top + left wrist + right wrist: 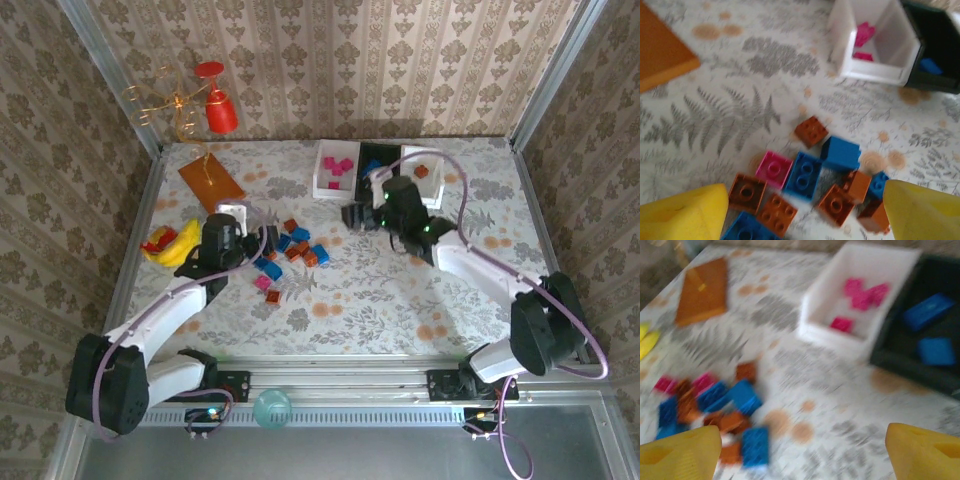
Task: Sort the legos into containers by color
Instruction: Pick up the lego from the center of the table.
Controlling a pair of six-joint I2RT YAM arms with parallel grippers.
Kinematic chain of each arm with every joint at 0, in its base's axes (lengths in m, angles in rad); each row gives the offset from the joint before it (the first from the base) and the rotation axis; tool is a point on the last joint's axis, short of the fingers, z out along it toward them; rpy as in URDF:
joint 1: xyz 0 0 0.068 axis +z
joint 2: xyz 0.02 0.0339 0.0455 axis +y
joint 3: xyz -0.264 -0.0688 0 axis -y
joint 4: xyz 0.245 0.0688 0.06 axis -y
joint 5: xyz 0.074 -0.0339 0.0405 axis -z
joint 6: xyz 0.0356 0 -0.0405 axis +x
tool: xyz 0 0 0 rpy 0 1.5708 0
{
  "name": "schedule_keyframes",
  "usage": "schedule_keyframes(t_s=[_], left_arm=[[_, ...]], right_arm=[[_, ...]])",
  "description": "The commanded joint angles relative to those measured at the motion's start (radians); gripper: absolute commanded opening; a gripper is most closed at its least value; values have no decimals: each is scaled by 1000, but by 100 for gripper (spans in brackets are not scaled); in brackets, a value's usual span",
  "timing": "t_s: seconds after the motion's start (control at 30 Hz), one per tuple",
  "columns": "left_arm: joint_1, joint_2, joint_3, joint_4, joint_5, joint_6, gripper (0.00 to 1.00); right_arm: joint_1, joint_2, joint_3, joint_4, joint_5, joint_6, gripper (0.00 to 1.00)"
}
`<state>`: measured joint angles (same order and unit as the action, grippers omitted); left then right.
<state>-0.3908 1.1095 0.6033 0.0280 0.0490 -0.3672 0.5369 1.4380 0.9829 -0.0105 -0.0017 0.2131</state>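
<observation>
A loose pile of blue, brown-orange and pink legos (290, 250) lies left of the table's middle. My left gripper (243, 225) hangs open just over the pile; its yellow fingers (685, 212) flank a pink brick (773, 169), a blue brick (805, 175) and several brown ones. My right gripper (357, 215) is open and empty, above bare cloth in front of the trays, and the right wrist view is blurred. At the back stand a white tray (322, 185) holding pink bricks (862, 292), a black tray (905, 365) holding blue bricks (929, 310), and another white tray (432, 190) with a brown brick (421, 171).
A yellow banana toy (170, 243) lies left of the pile. The flat orange-brown board (210, 180) sits at the back left, and a red cup with gold wire (218, 105) is in the far corner. Patterned walls enclose the table.
</observation>
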Motion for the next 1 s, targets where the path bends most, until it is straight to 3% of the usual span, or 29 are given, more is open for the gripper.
schedule_keyframes(t_s=[0.0,0.27,0.57,0.73,0.97], left_arm=[[-8,-46,-14,-200,75,-27,82],[-48,102,9,-208,86,-58,69],[-60,274,70,-174,83,-49,63],[-108,309,83,-170,55,-49,61],[-141,358,95,-146,52,-50,61]], right_arm=[[40,-20,-84,21,5,-47,89],[48,9,-131,69,43,25,89],[46,-36,-164,63,84,30,90],[39,-83,-203,61,110,32,91],[36,-111,-247,106,17,26,91]])
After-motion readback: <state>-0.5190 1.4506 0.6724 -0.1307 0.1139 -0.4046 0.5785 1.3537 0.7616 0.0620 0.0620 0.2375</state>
